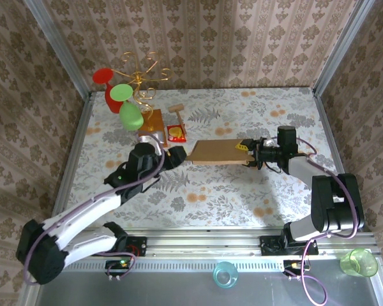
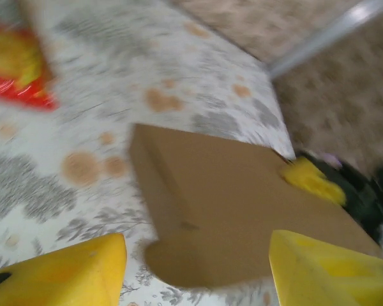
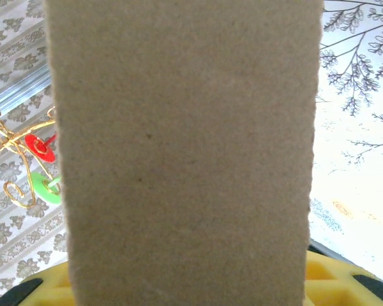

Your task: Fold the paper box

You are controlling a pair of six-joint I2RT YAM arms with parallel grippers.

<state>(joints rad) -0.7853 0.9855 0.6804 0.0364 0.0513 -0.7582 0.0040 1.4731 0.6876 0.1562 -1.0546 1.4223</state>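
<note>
You've got the plain brown corrugated cardboard paper box [image 1: 216, 153] held up above the floral-patterned table [image 1: 242, 197], in front of and to the right of the gold wire stand [image 1: 142, 80] and well apart from it. The box is broad face up, with a flap still sticking out.

Your right gripper [image 1: 247, 152] is at the box end farthest from the stand and is clamped on that edge. One yellow finger [image 2: 309, 178] lies on top of the cardboard, and the right wrist view has the board running straight out from between the yellow pads [image 3: 345, 280].

Your left gripper [image 1: 177, 157] is at the box end nearest the stand with its jaws spread apart. Its yellow fingers [image 2: 76, 271] stand either side of the box's near corner. That view is blurred, and no contact is visible.

A small red snack packet [image 1: 177, 132] lies between the stand and the box. An orange-brown wooden board [image 1: 152, 121] sits at the stand's foot, just beside the packet. Red and green plastic wine glasses [image 1: 123, 94] hang on the stand.
</note>
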